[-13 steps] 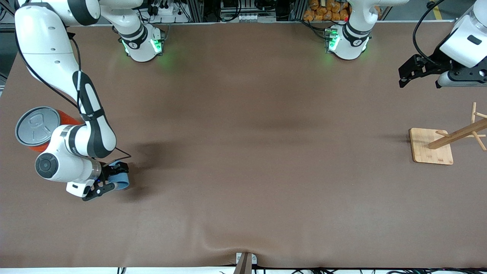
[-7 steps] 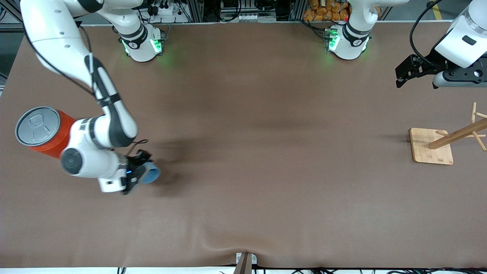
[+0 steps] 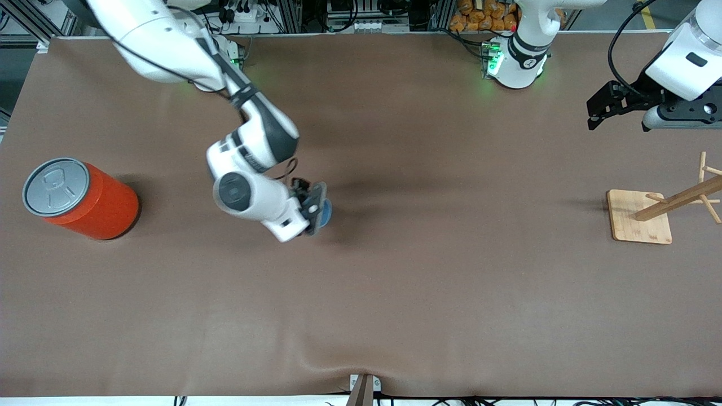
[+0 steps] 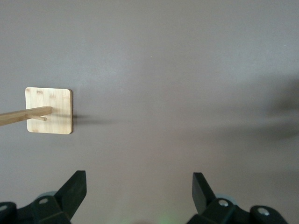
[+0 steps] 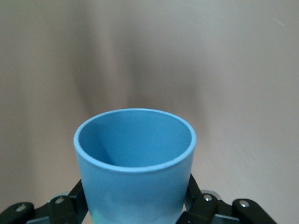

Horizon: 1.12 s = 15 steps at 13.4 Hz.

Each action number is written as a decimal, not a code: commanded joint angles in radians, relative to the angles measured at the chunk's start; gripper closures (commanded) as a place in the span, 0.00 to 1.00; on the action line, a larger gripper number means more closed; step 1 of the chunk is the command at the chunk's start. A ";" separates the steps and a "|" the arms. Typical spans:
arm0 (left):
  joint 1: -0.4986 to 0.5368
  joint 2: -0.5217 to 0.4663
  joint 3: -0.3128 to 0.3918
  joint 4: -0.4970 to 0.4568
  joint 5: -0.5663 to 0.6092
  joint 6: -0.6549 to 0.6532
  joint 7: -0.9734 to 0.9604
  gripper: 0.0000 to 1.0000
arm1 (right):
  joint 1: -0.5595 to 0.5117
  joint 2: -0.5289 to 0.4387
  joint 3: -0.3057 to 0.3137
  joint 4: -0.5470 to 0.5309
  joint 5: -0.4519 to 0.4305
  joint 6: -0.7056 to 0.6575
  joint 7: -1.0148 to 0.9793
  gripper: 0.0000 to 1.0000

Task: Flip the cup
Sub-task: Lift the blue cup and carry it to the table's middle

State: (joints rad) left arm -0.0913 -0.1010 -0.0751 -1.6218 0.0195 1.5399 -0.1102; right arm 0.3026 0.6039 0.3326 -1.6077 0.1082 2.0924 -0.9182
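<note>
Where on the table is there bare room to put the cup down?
The widest bare stretch of the table lies between the orange can and the wooden rack, under the right gripper that holds the cup. The left gripper waits open near the rack, so that end is more crowded.

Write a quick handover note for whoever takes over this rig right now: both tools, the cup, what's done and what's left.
Right tool: shut on the cup, carried in the air over the middle of the table.
Left tool: open, empty, waiting above the table near the wooden rack.
Orange can: untouched at the right arm's end.
Done: cup grasped and lifted.
Left: set the cup down flipped, release.
</note>
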 commanded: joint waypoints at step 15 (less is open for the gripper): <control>0.002 0.011 -0.002 0.022 -0.012 -0.004 0.011 0.00 | 0.228 0.111 -0.093 0.032 -0.157 0.152 0.047 0.00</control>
State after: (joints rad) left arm -0.0913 -0.1010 -0.0751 -1.6217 0.0195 1.5399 -0.1102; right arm 0.5290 0.7179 0.2366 -1.5882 -0.0242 2.2445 -0.8734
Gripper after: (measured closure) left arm 0.000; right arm 0.009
